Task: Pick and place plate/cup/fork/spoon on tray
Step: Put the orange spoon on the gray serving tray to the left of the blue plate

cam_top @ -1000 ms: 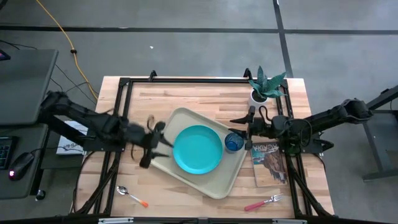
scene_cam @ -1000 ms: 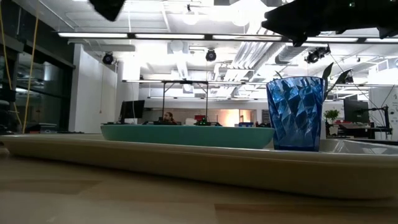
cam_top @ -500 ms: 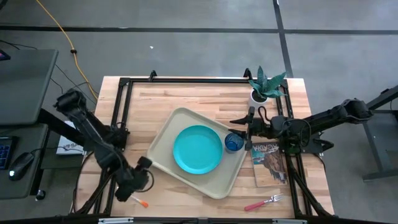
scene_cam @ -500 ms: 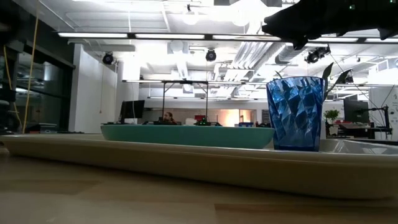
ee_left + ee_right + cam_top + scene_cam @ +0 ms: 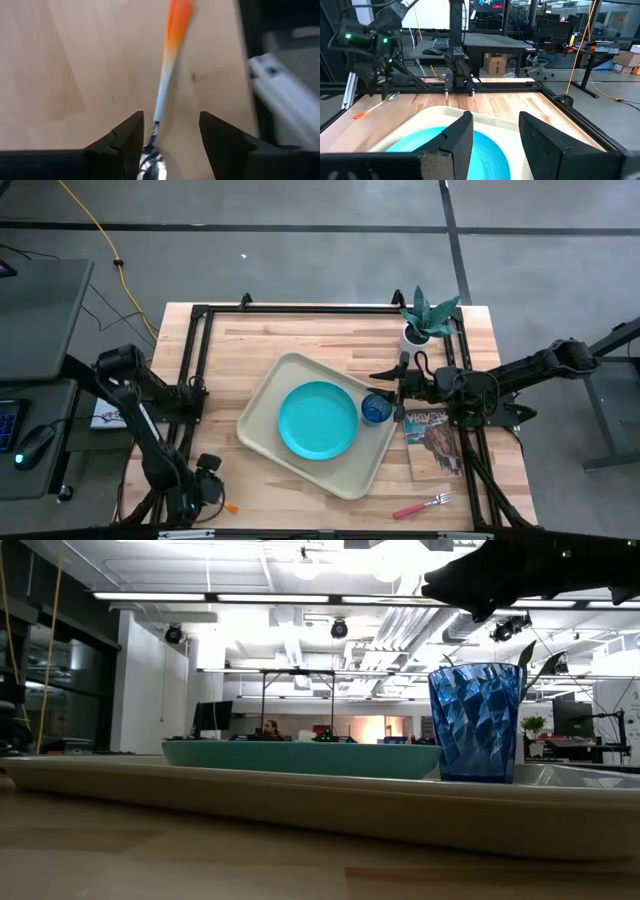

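The orange-handled spoon [image 5: 167, 75] lies flat on the wood near the table's near left corner. Only its handle tip [image 5: 231, 507] shows in the high view. My left gripper [image 5: 205, 486] is over the spoon's bowl end, open. Its fingers [image 5: 127, 142] stand on either side of the neck just above the bowl, apart from it. The teal plate [image 5: 318, 420] and the blue cup [image 5: 376, 409] stand on the beige tray [image 5: 262, 405]. My right gripper [image 5: 399, 388] is open, just right of the cup and above it. The red-handled fork [image 5: 425, 504] lies at the near right.
A white pot with a green plant [image 5: 428, 320] stands at the far right. A magazine [image 5: 432, 442] lies right of the tray. Black frame rails [image 5: 300, 309] run along the table's edges. Bare wood lies between the spoon and the tray's near left edge.
My left gripper has swung from the tray's left edge toward the table's near left corner and has come down over the spoon. The spoon, plate, cup and tray have stayed where they were.
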